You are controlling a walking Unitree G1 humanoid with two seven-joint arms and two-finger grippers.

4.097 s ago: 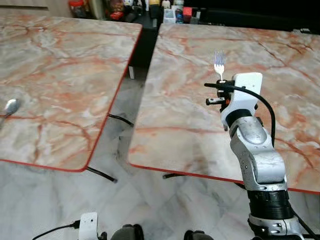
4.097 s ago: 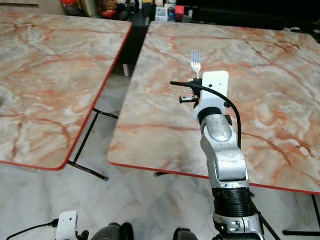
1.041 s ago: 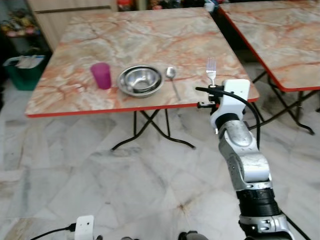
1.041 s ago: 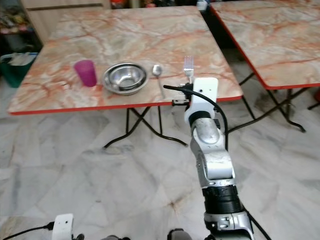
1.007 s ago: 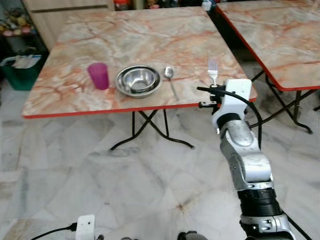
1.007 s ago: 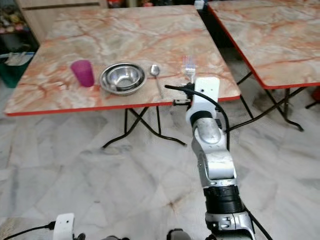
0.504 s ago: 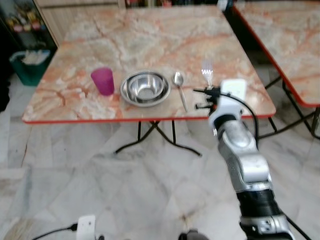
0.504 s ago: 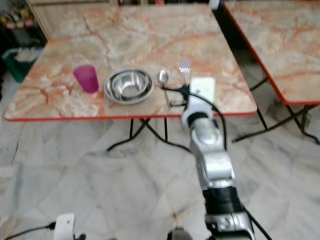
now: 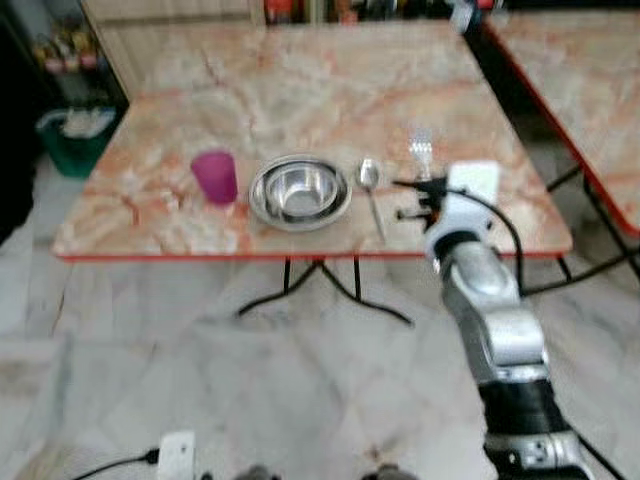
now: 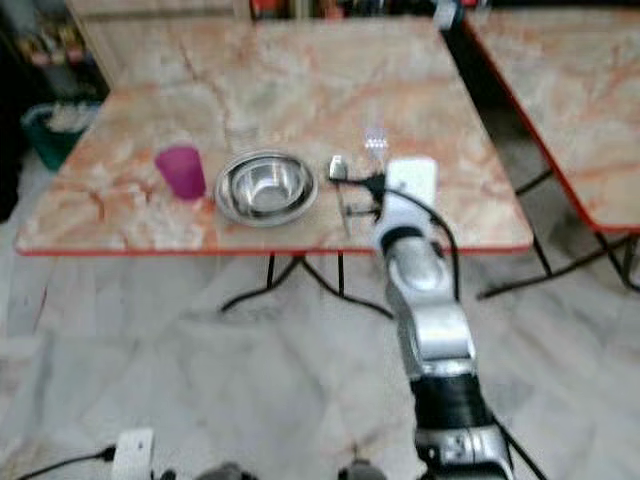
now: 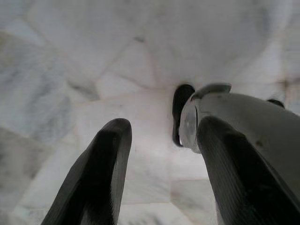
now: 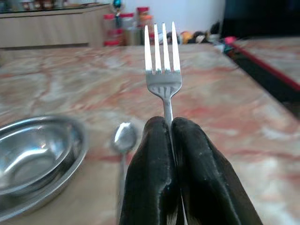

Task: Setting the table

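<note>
Right now the marble counter (image 9: 300, 90) already carries a pink cup (image 9: 214, 177), a steel bowl (image 9: 300, 191) and a spoon (image 9: 372, 192). Beside the spoon, the right claw (image 12: 172, 136) pinches a fork (image 12: 163, 70) upright, to be lowered flat next, I'd say. The left claw (image 11: 161, 154) hangs spread over the floor.

Both head views are blurred, so the fork (image 9: 421, 150) is a pale smear above the right wrist; its handle lies hidden between the right gripper's (image 12: 172, 140) closed fingers (image 12: 150, 173); the steel bowl (image 12: 28, 159) is cut off by the picture's edge; shelf items behind the table (image 9: 300, 80) are too soft to name.
</note>
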